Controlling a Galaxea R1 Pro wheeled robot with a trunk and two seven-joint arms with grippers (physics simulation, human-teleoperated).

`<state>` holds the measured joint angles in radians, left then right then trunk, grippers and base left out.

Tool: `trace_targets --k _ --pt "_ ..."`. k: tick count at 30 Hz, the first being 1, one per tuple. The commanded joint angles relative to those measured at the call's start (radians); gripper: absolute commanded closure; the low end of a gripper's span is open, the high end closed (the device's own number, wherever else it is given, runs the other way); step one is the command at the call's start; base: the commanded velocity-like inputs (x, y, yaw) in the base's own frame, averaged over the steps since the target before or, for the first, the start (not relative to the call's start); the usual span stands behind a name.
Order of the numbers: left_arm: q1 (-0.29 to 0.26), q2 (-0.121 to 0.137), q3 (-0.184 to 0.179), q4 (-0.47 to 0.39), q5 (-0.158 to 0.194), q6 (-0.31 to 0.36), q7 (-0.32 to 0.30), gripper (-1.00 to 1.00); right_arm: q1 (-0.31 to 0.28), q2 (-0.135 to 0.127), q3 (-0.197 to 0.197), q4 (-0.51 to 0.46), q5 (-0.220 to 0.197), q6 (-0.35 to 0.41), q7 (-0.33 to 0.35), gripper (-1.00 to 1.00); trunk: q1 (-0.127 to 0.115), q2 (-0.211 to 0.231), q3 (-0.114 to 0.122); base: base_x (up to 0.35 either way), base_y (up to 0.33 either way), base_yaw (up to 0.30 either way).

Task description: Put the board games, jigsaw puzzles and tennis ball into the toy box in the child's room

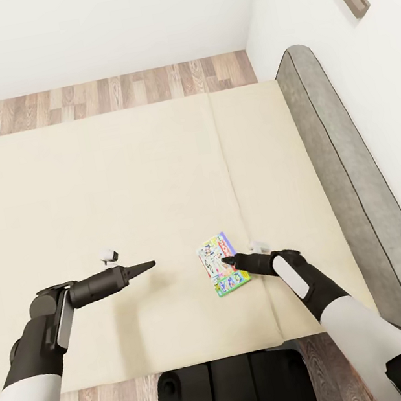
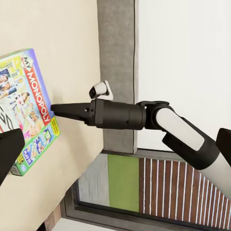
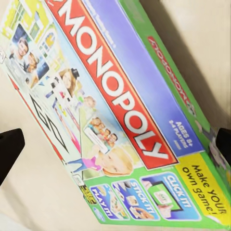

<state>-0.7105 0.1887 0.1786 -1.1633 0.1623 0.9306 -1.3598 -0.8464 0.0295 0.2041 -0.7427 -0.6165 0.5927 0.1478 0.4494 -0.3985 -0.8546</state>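
Black and blocky, the robot's base [image 1: 234, 392] fills the near edge of the head view, parked on wood-plank floor [image 1: 103, 98] against the long side of the bed [image 1: 95, 199]. Its cream mattress is smooth, matte and almost bare, split by a thin seam that runs away from the robot, with a padded grey headboard [image 1: 352, 200] along the white wall on the right.

One board game [image 1: 222, 264] lies flat on the mattress just left of that seam, near the bed's front edge: a glossy rectangular Monopoly box with a white, green and purple cartoon cover. The right gripper [image 1: 229, 261] reaches in from the right, its dark tip over the box's right side; the right wrist view shows its two fingers spread wide with the box between them, though whether either pad touches the cardboard is hard to judge.

Left of the box, with open mattress between, the left gripper [image 1: 147, 265] hovers, its fingers spread in the left wrist view.
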Motion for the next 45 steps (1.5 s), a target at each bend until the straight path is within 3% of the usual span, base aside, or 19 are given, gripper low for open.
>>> trace_targets --k 1,20,45 --pt "0.0 0.0 0.0 0.0 0.002 0.01 -0.002 -1.0 0.0 -0.002 0.0 -0.001 0.001 0.003 0.002 -1.0 0.001 -0.002 -0.001 0.0 0.0 0.0" --pt "-0.001 -0.001 -0.001 0.0 0.002 0.008 0.001 -1.0 0.0 -0.011 0.0 -0.013 0.003 0.004 0.004 -1.0 0.001 -0.002 -0.001 0.0 0.0 0.0" --pt "0.0 0.003 0.001 0.0 0.002 0.009 0.0 -1.0 0.0 0.003 0.012 -0.013 0.016 -0.008 0.003 -1.0 0.001 -0.002 -0.001 0.0 0.0 0.004"
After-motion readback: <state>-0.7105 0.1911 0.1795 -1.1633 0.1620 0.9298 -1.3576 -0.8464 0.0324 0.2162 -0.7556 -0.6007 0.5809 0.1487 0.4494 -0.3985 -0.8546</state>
